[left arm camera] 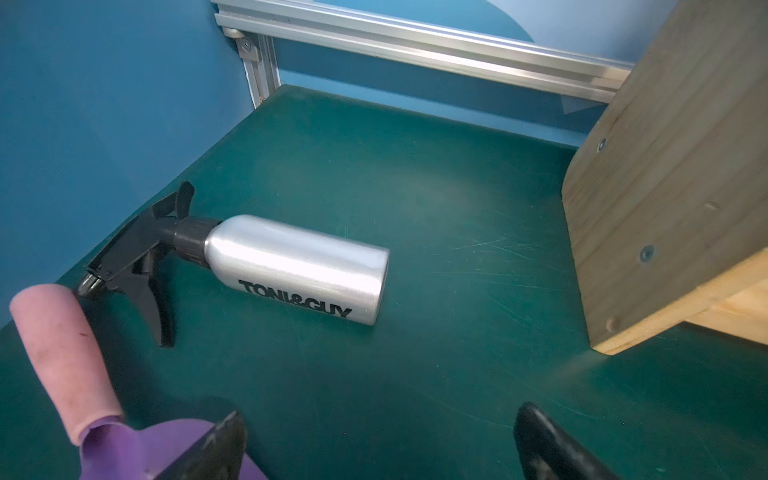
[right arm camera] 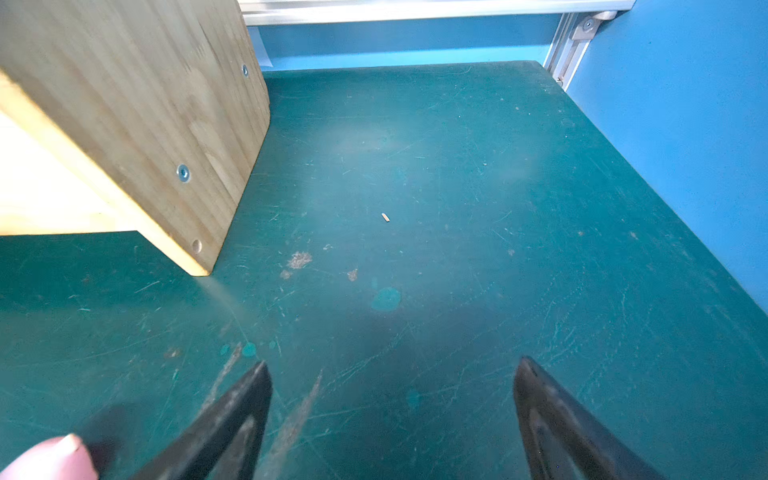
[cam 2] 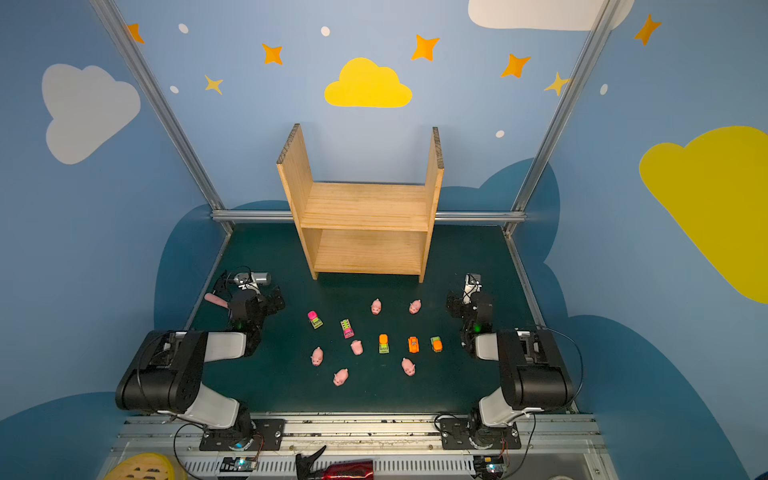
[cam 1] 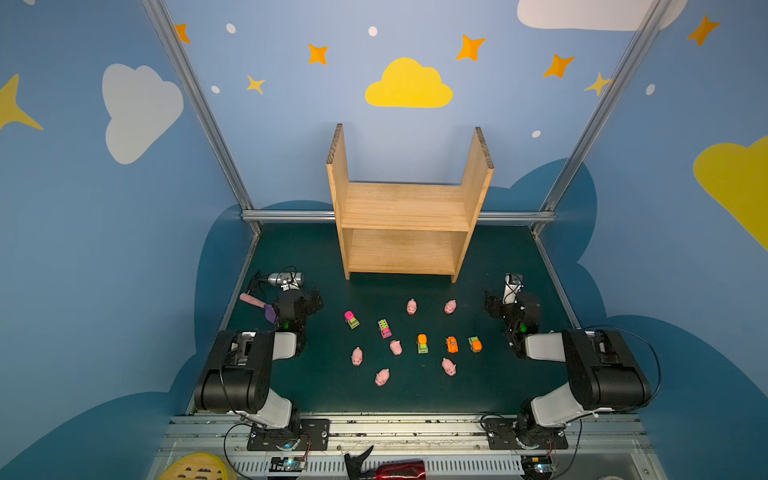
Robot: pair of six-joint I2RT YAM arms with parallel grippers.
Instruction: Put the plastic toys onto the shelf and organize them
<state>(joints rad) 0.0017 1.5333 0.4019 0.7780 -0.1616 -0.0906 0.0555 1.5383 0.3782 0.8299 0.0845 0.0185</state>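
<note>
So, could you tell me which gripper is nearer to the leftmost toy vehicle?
Left. In both top views the left gripper hangs just left of the leftmost toy vehicle; the right gripper is far off on the vehicle's opposite side.

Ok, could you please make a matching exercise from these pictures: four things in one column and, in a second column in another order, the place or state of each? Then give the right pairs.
1. shelf
2. silver bottle
3. left gripper
4. orange car

A. lying on its side near the left edge of the table
B. jaws open, holding nothing
C. mid-table, in front of the shelf
D. standing at the back, both boards bare

Pairs: 1-D, 2-A, 3-B, 4-C
</note>
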